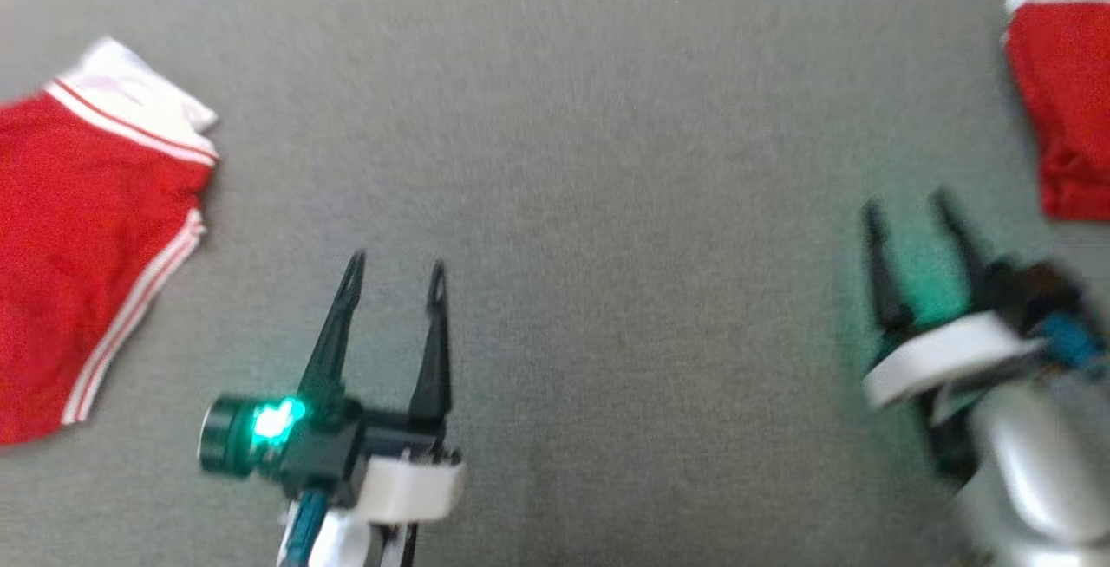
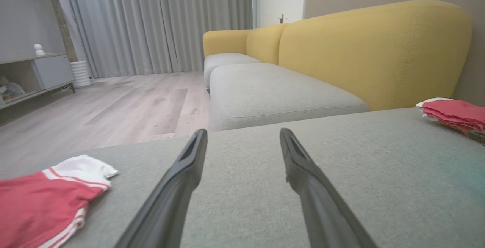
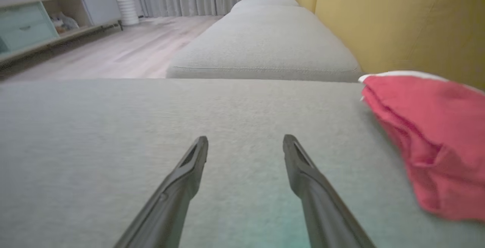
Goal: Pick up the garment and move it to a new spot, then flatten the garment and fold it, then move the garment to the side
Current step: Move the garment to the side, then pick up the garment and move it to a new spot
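I see a big, soft, woven grey cushion (image 1: 607, 203). Flat red shorts (image 1: 78, 246) with white stripes lie far left. The folded red garment (image 1: 1062, 99) sits far right, near my right gripper (image 1: 904, 203). It and my left gripper (image 1: 396, 263) are spread wide, empty.

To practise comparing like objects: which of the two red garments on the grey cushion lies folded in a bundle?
The garment on the robot's right, stacked in layers; the left garment lies spread flat, its white stripes showing.
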`<state>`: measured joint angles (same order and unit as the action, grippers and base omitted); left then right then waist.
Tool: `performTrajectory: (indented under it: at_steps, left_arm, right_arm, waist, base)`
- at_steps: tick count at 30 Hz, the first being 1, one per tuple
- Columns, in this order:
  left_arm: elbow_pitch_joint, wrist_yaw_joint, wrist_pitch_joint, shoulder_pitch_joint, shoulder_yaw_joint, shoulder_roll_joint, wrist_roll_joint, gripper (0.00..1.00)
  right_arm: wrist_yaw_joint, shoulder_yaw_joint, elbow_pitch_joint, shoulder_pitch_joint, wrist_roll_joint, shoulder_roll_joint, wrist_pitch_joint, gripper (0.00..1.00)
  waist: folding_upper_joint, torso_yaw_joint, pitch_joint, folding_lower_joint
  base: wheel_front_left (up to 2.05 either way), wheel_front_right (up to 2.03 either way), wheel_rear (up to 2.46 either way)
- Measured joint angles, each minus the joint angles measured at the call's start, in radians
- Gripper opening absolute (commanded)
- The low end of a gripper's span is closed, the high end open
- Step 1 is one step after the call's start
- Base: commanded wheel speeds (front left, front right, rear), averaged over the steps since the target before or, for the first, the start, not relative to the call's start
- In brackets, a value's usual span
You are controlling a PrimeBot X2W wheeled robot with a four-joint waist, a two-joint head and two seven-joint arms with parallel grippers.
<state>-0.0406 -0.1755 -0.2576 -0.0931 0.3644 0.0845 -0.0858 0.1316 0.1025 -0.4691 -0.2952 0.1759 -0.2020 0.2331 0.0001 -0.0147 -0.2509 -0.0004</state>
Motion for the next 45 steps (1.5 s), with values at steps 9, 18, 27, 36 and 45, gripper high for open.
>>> performTrajectory:
  at_steps: [9, 18, 27, 36, 45]
  left_arm:
    - [-0.034, 0.006, 0.001, 0.157, -0.074, -0.001, -0.002, 1.0]
    - [-0.04, 0.027, 0.001, 0.224, -0.116, -0.006, 0.017, 1.0]
    - [-0.07, 0.045, 0.001, 0.239, -0.149, -0.014, 0.025, 1.0]
    - [-0.12, 0.062, 0.001, 0.24, -0.175, -0.021, 0.025, 1.0]
    - [-0.13, 0.071, 0.001, 0.234, -0.183, -0.027, 0.025, 1.0]
  right_arm:
    - [0.0, -0.012, 0.173, 0.187, 0.092, 0.082, 0.018, 1.0]
    - [0.0, -0.034, 0.232, 0.367, 0.016, 0.107, 0.018, 1.0]
    - [0.0, -0.034, 0.229, 0.386, -0.022, 0.132, 0.018, 1.0]
    - [0.0, -0.037, 0.217, 0.392, -0.023, 0.141, 0.018, 1.0]
    - [0.0, -0.047, 0.218, 0.392, -0.028, 0.145, 0.018, 1.0]
  waist:
    - [0.0, -0.007, 0.172, 0.0001]
    - [0.0, -0.024, 0.292, 0.0002]
    - [0.0, -0.035, 0.331, 0.0003]
    - [0.0, -0.024, 0.339, 0.0004]
    - [0.0, -0.043, 0.333, 0.0005]
  base:
    - [0.0, 0.0, 0.0]
    - [0.0, 0.0, 0.0]
    - [0.0, 0.0, 0.0]
    - [0.0, 0.0, 0.0]
    - [0.0, 0.0, 0.0]
